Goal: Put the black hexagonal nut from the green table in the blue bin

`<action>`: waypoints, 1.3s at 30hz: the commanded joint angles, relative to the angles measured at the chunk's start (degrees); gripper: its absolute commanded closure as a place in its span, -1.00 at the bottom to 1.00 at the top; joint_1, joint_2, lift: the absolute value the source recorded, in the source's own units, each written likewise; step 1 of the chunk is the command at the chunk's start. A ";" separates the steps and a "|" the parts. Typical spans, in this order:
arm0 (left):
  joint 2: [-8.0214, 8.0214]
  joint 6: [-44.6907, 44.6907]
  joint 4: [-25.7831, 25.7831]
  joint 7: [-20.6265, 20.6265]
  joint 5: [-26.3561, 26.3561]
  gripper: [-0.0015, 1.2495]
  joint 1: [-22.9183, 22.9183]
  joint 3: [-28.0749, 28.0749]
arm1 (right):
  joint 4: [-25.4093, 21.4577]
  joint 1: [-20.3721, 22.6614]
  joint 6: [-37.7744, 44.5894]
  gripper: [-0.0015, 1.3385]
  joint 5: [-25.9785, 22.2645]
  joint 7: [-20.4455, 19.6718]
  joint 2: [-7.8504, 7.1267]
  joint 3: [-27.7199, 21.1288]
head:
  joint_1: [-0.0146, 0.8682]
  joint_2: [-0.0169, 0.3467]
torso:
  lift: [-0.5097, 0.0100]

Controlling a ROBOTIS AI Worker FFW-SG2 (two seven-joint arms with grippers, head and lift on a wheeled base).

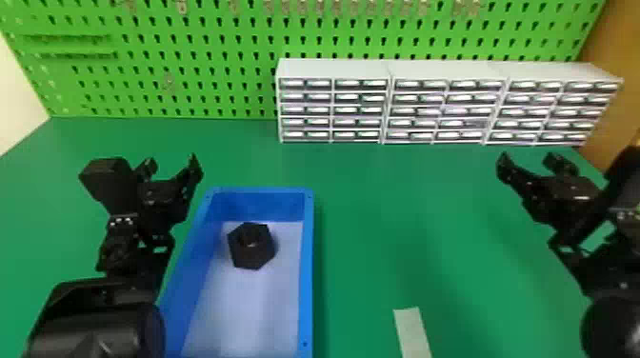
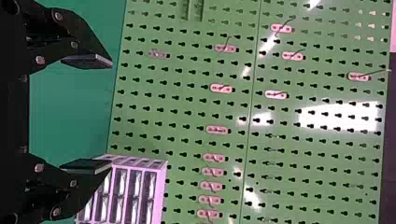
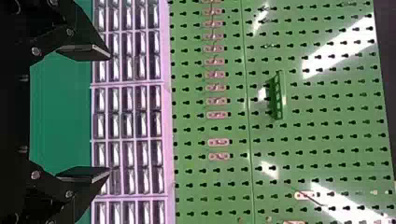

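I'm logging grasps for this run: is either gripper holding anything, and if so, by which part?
Nothing is held: the left gripper and right gripper are open and empty. The nut lies in the bin.

Pegboard (image 2: 233, 112): I get hard white glare in both wrist views
Drawers (image 1: 419, 110): bright glints on their fronts
Green table (image 1: 405, 238): brightly lit, I see soft shadow beside the blue bin (image 1: 308, 262)
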 commanded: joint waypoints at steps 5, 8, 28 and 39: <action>-0.15 0.00 -0.03 0.00 0.13 -0.22 -0.20 -0.02 | -0.02 2.68 -2.91 -0.40 2.42 -0.23 1.41 2.32 | 0.59 -0.63 | 0.59; -0.15 0.00 -0.03 0.00 0.22 -0.22 -0.20 -0.02 | -0.02 3.74 -3.97 -0.41 2.86 -0.32 1.93 2.85 | 0.59 -0.63 | 0.59; -0.15 0.00 -0.12 0.00 0.31 -0.22 -0.29 -0.11 | -1.08 7.08 -6.34 -0.41 4.27 -2.16 3.08 5.48 | 0.59 -0.63 | 0.59; -0.15 0.00 -0.12 0.00 0.31 -0.21 -0.38 -0.11 | -1.08 6.73 -6.60 -0.41 4.27 -2.16 3.08 5.83 | 0.59 -0.63 | 0.59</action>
